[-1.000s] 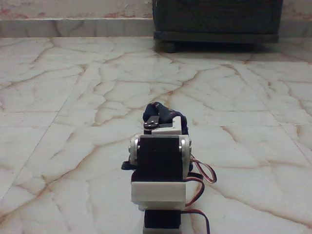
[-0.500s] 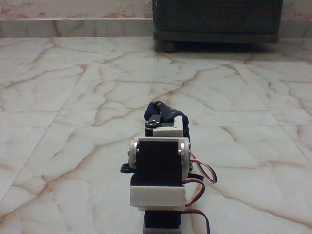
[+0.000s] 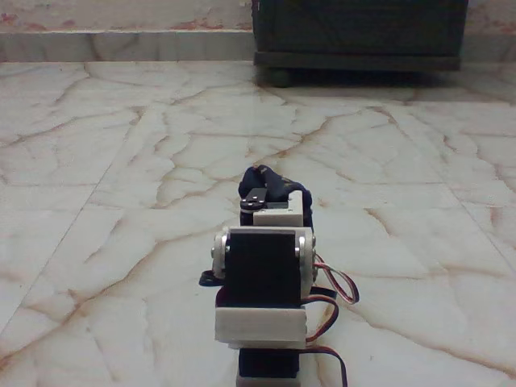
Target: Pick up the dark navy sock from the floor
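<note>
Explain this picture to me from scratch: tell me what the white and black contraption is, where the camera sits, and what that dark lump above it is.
The contraption is a small robot arm: white plastic brackets joined by black motor blocks, with thin wires looping off its right side. The camera stands still, low, behind the arm, looking along it across a glossy marble floor toward a dark piece of furniture by the wall. The dark lump is a navy sock, bunched up at the arm's far end. The arm's pincer is hidden behind the arm's own body, so I cannot tell whether it is shut on the sock, or whether the sock is lifted or touching the floor.
</note>
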